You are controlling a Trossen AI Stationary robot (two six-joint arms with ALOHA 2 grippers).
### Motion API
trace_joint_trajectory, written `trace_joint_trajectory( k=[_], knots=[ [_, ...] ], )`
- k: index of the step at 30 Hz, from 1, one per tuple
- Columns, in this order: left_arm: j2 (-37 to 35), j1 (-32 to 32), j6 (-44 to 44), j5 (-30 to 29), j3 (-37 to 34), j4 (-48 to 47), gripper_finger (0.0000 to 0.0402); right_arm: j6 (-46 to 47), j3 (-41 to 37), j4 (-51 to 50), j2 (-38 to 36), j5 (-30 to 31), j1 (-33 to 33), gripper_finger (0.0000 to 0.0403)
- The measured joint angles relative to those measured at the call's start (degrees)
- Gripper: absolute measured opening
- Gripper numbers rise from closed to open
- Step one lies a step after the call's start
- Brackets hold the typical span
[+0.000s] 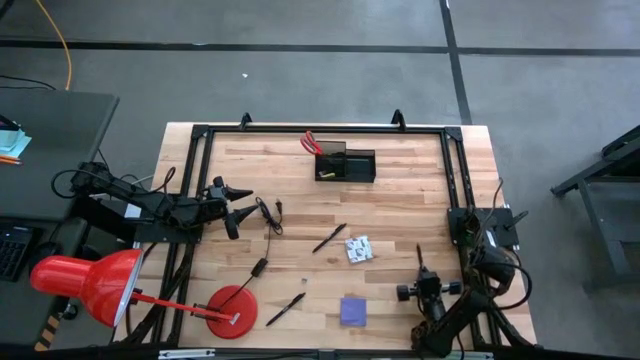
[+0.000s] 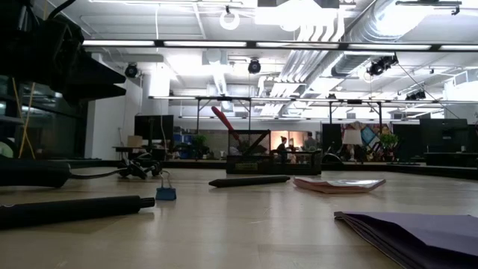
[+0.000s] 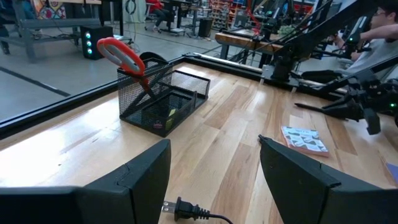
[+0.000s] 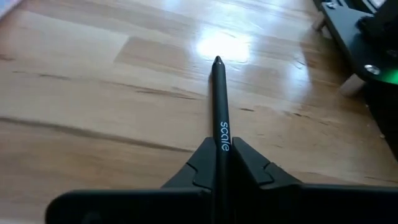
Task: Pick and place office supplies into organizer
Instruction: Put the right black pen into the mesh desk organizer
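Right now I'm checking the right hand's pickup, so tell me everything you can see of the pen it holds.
The pen is slim, black and matte, plastic by its look, tapering to a pointed tip, with pale lettering reading "scale" along the barrel. The right hand is shut on its rear part, so the barrel juts straight forward from between the fingers. It sits at the table's front right, by the arm's base. Whether the tip touches the light wooden boards cannot be told.

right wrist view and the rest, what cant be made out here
- Pen in the right gripper: rear end hidden between the closed fingers, right wrist view.
- Organizer contents: only the scissors and a yellow speck show; mesh walls hide the rest, left wrist view.
- Sticky-note pad: cut by the frame edge, low view.
- Packet pattern: too small, high view.
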Motion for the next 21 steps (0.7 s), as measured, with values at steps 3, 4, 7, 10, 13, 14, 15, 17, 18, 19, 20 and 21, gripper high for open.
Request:
trace_joint_trajectory(
  k=[3,4,7,10,13,14,15,17,18,19,20,21],
  knots=[
    [0.0,0.0,0.0,0.0,0.0,0.0,0.0232,-0.7,1.0,-1.1,0.2,1.7,0.0,0.0009],
    [0.0,0.0,0.0,0.0,0.0,0.0,0.0232,-0.8,1.3,-1.4,0.2,2.3,0.0,0.0009],
    [0.0,0.0,0.0,0.0,0.0,0.0,0.0232,-0.8,1.4,-3.5,0.2,3.3,0.0,0.0011],
    [0.0,0.0,0.0,0.0,0.0,0.0,0.0232,-1.3,1.4,-3.9,0.2,5.7,0.0,0.0011],
    [0.0,0.0,0.0,0.0,0.0,0.0,0.0232,-1.9,1.4,-4.2,0.2,8.4,0.0,0.001],
    [0.0,0.0,0.0,0.0,0.0,0.0,0.0232,-2.3,1.4,-4.2,0.1,9.3,0.0,0.001],
    [0.0,0.0,0.0,0.0,0.0,0.0,0.0232,-2.7,1.4,-4.2,0.1,10.1,-0.2,0.001],
    [0.0,0.0,0.0,0.0,0.0,0.0,0.0232,-3.6,1.4,-4.3,-0.1,10.7,-0.3,0.0012],
    [0.0,0.0,0.0,0.0,0.0,0.0,0.0232,-3.9,1.4,-4.4,-0.3,11.5,-0.6,0.0014],
    [0.0,0.0,0.0,0.0,0.0,0.0,0.0232,-4.2,1.5,-4.5,-0.4,12.3,-0.7,0.0014],
    [0.0,0.0,0.0,0.0,0.0,0.0,0.0232,-4.6,1.6,-4.6,-0.5,13.1,-0.9,0.0015],
    [0.0,0.0,0.0,0.0,0.0,0.0,0.0232,-5.2,1.6,-4.6,-0.5,14.0,-1.0,0.0015]
  ],
)
